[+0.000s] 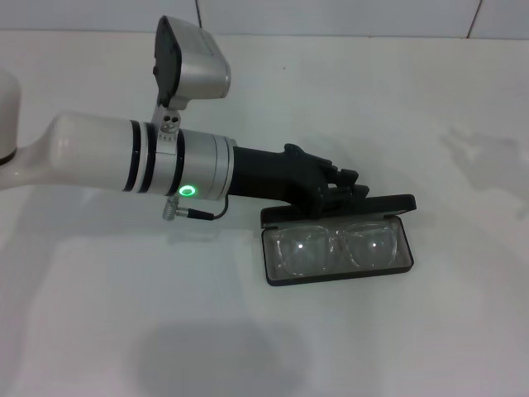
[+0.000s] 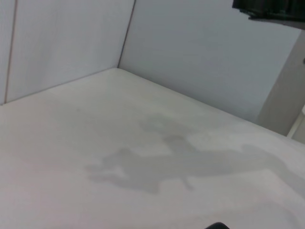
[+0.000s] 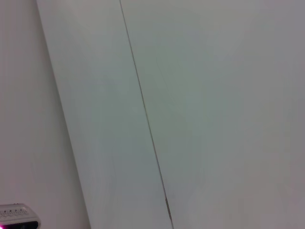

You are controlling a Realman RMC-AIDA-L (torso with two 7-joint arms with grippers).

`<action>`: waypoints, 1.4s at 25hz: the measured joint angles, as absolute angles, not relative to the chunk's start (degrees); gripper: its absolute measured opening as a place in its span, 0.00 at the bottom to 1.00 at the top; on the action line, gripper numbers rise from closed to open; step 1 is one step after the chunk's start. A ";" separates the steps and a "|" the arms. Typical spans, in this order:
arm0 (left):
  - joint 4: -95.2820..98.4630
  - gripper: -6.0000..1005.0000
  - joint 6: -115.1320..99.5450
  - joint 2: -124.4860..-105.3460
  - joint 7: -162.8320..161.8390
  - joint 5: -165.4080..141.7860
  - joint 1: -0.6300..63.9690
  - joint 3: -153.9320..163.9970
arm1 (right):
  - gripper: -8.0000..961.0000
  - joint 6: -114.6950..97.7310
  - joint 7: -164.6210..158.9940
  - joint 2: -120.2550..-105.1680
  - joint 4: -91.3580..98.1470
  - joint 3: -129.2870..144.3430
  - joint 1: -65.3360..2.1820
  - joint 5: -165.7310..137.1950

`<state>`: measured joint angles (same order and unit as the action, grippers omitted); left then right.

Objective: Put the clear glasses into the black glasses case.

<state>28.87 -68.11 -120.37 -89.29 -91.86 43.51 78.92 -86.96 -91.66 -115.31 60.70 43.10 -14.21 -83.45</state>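
The black glasses case (image 1: pixel 403 266) lies open on the white table, slightly right of centre in the head view. The clear glasses (image 1: pixel 337 246) lie flat inside its tray, lenses up. The case's lid (image 1: pixel 388 203) stands low along the far side of the tray. My left arm reaches in from the left, and its dark left gripper (image 1: pixel 345 185) hovers at the lid's far edge, just behind the glasses. Neither the case nor the glasses appear in the two wrist views. The right gripper is out of view.
The white table (image 1: pixel 264 347) spreads around the case, with pale walls (image 1: pixel 347 16) at the back. The left wrist view shows the table top (image 2: pixel 143 157) and a wall corner. The right wrist view shows a pale panel seam (image 3: pixel 143 114).
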 joint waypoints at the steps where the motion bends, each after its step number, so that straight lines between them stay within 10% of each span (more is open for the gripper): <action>1: 28.87 0.30 -68.09 -120.37 -89.29 -91.87 43.52 79.26 | 0.16 -86.95 -91.66 -115.31 60.66 43.09 -14.24 -83.45; 28: 30.01 0.36 -70.40 -120.41 -83.66 -88.52 42.71 92.52 | 0.17 -88.31 -91.58 -115.31 58.52 43.44 -14.77 -83.33; 35: 49.83 0.37 -80.39 -119.49 -86.91 -84.86 33.29 91.23 | 0.17 -94.59 -89.26 -114.95 57.15 43.83 -15.71 -88.71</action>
